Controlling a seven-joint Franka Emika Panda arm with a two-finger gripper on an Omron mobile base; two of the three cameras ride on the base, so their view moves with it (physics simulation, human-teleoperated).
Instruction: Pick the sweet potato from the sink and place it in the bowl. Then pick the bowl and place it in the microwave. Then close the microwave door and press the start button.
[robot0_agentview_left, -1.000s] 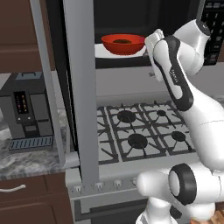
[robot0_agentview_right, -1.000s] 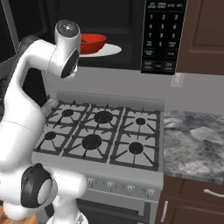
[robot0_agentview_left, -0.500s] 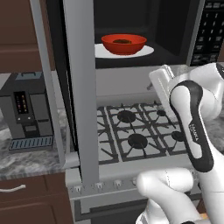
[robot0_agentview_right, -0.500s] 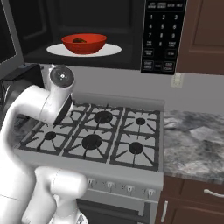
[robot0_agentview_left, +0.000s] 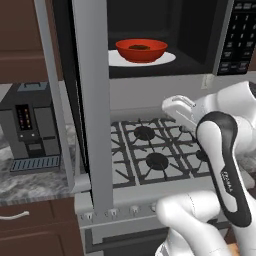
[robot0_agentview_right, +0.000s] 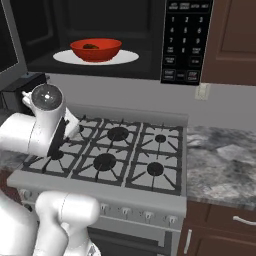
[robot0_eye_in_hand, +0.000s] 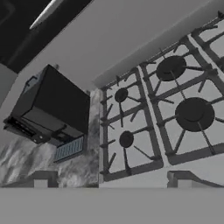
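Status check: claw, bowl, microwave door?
Claw open, empty. Bowl with sweet potato sits on the microwave turntable. Microwave door wide open, nothing blocking.

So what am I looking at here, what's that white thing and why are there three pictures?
The white thing is a robot arm on a base that can drive, in a computer-rendered kitchen. Two pictures come from cameras on that base, behind the arm on either side. The third comes from a camera on the hand, looking down at the gas stove and the black coffee machine on the marble counter. Above the stove, the microwave stands with its door open. Inside, a red bowl sits on the white turntable plate, with a dark sweet potato in it. The claw is open and holds nothing.
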